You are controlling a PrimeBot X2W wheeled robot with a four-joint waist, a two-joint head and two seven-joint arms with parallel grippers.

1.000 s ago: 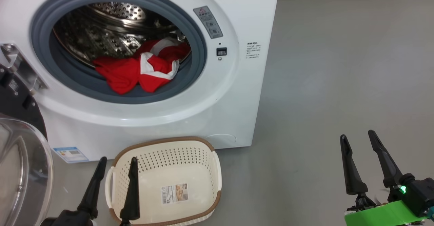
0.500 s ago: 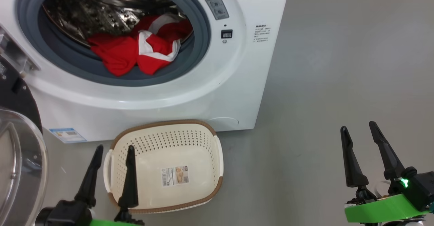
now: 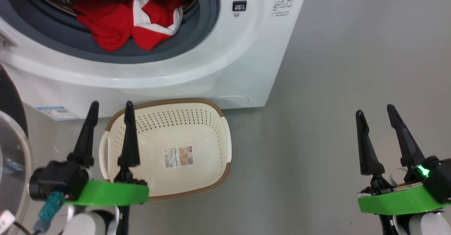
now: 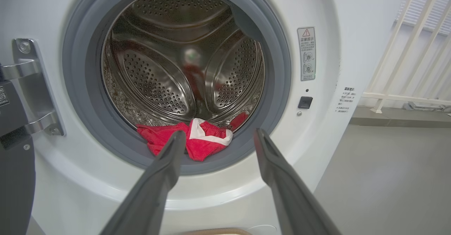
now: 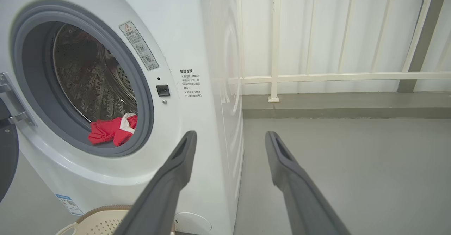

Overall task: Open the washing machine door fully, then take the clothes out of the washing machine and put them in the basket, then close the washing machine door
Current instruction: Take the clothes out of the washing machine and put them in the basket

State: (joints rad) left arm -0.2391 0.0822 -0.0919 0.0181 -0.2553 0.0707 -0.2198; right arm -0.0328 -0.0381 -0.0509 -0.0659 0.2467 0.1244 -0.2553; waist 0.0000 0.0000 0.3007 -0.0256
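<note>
**Door open, red clothes at drum mouth, both grippers free**

Head view: big white box-shaped front-loader washing machine (image 3: 211,69) fills the top. Its large round glossy black door w/ bulging clear glass bowl window (image 3: 12,157) is swung out at the far left edge, well clear of the opening.

Bright red soft fabric clothes w/ white panels (image 3: 116,23) lie bundled at the bottom front of the opening, spilling onto the lower lip of the grey rubber gasket (image 3: 45,34). Left wrist view shows the perforated steel drum (image 4: 158,76) behind them. A metal hinge bracket (image 4: 31,87) sits left of the opening. A warning label (image 4: 306,53) and a small black latch slot (image 4: 304,102) sit to the right.

Small cream-white perforated plastic basket w/ brown woven-look rim (image 3: 176,117) sits upright on the grey floor (image 3: 334,69), just in front of the machine, below the opening. A paper sticker (image 3: 178,156) lies on its floor. A small blue label (image 3: 56,112) is low on the machine front, left of the basket.

Left gripper (image 3: 111,103): two long dark fingers spread wide, nothing between them. It hangs by the basket's left side, one finger overlapping the left rim in the head view, and it points at the opening.

Right gripper (image 3: 374,109): fingers likewise spread, holding nothing, over bare floor well right of basket & machine. Both sit on bright green mounts (image 3: 112,192).

Right wrist view: white railing (image 5: 317,76) beyond the machine's side.
</note>
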